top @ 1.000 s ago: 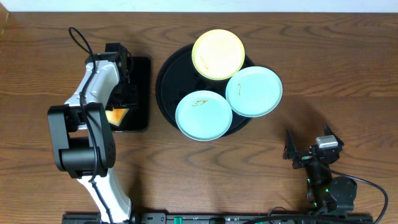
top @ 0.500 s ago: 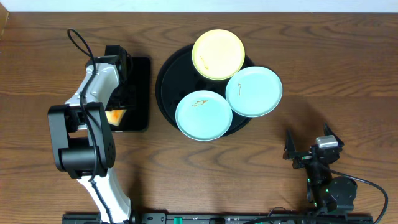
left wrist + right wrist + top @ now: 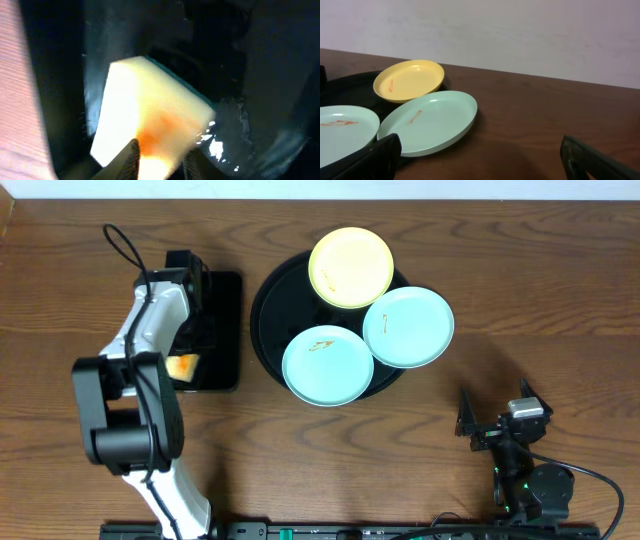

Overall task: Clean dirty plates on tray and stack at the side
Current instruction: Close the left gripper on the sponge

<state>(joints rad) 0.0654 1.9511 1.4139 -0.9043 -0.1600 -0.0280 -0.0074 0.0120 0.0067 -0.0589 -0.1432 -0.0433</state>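
Your left gripper (image 3: 161,157) clenches the sponge (image 3: 150,107) by its near edge only, so it may twist free en route to the plates (image 3: 327,365) on its right; your right gripper (image 3: 480,160) sits released

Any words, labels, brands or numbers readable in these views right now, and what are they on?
None can be read in any view. The plates carry only orange smears, not lettering. The tray is plain glossy black. The sponge is blurred and shows no print.
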